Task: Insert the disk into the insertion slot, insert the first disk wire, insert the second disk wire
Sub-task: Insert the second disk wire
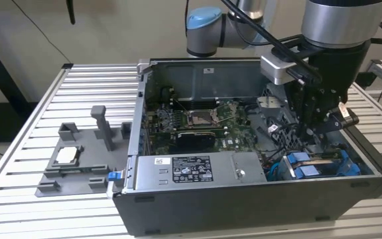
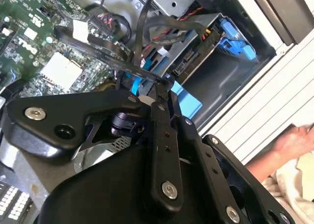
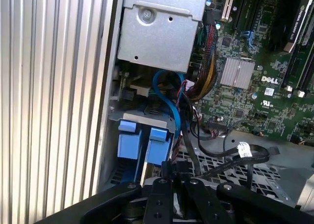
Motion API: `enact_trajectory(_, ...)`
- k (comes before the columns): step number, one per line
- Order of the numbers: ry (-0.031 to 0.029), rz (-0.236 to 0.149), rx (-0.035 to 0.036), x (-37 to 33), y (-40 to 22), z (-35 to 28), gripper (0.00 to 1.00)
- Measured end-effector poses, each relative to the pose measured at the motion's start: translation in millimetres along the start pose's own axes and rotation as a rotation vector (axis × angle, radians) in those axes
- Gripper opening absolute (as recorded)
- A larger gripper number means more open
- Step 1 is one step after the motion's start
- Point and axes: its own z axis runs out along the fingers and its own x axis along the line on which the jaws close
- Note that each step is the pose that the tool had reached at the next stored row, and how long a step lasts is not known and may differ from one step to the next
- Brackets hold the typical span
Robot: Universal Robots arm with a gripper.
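The black two-finger gripper (image 2: 164,84) stands low inside the open dark grey metal computer case (image 1: 177,199), clenched on the end of a thin black flat wire (image 2: 110,52) that carries a white tag; the flat silver-grey disk (image 1: 304,168) in its bright blue plastic carrier looks already seated in the narrow dark grey metal insertion slot (image 2: 221,82), its two blue tabs facing outward, near the fingertips; so the step in hand is, by my judgement, plugging a wire; done well, it needs the plug squared to the disk's socket, a straight gentle push, and the slack kept off the green motherboard (image 3: 265,52).
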Motion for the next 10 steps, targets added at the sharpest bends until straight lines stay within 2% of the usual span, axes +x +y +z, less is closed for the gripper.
enact_trajectory(5, -0.0009, 0.004, -0.0049, 6.6, -2.3, 1.6, 0.16)
enact_trajectory(10, 0.0057, 0.048, -0.0078, 7.0, -2.1, 4.2, 0.16)
